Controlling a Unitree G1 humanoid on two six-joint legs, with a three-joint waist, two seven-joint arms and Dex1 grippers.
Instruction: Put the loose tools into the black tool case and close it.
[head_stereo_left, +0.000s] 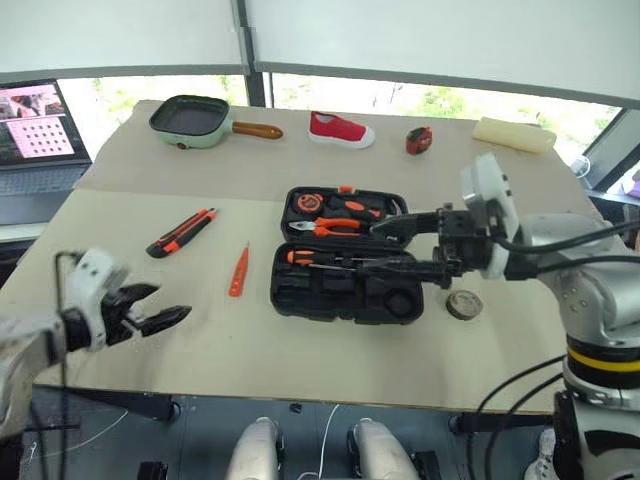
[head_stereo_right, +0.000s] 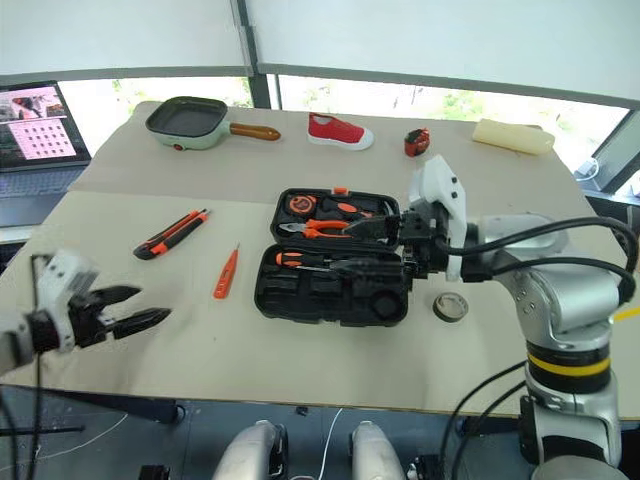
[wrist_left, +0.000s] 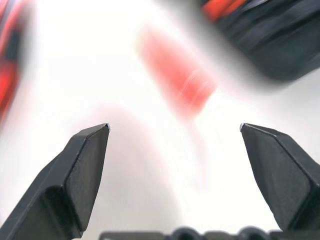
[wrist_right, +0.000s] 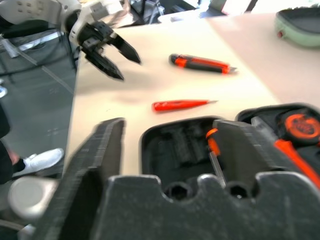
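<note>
The black tool case (head_stereo_left: 300, 295) lies open at the table's middle. One orange-and-black screwdriver (head_stereo_left: 318, 258) rests in its near half. My right gripper (head_stereo_left: 385, 248) hovers open over the case's right side, nothing between its fingers. To the left of the case, the utility knife (head_stereo_left: 182, 231) and the slim orange tester screwdriver (head_stereo_left: 238, 270) lie on the table. The grey tape roll (head_stereo_left: 464, 304) sits right of the case. My left gripper (head_stereo_left: 172, 302) is open near the table's front left edge, short of the tester (wrist_left: 180, 75).
Pliers (head_stereo_left: 335, 227) and a tape measure (head_stereo_left: 306, 203) sit in the case's far half. At the back are a green pan (head_stereo_left: 190, 120), a red shoe (head_stereo_left: 340, 130), a small red-and-black object (head_stereo_left: 418, 140) and a cream roll (head_stereo_left: 513, 134). A laptop (head_stereo_left: 35, 130) stands far left.
</note>
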